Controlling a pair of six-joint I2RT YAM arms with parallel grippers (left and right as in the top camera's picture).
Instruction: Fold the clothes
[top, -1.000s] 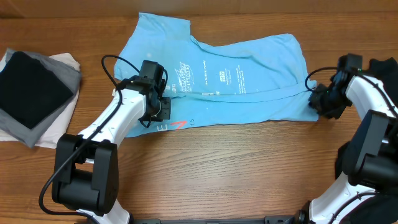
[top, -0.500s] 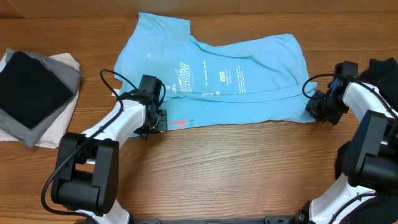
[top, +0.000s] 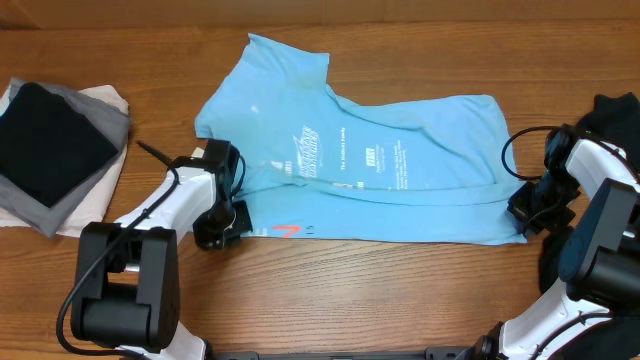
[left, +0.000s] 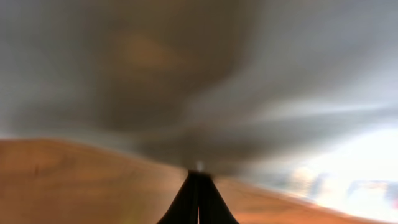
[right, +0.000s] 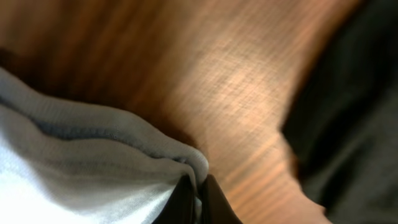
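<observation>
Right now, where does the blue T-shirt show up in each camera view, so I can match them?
Overhead: the blue T-shirt lies spread across the middle of the picture.
Left wrist: heavily blurred; the grey mass filling the top is probably it, above the left gripper.
Right wrist: its hem is bunched at lower left, running into the right gripper.
Shared landmark: the wooden table.

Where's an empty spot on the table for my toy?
Best spot: the bare wood of the table along its near edge, in front of the blue T-shirt. There's also a gap between the shirt and the folded pile. The right side is crowded: right gripper, black clothes.
</observation>
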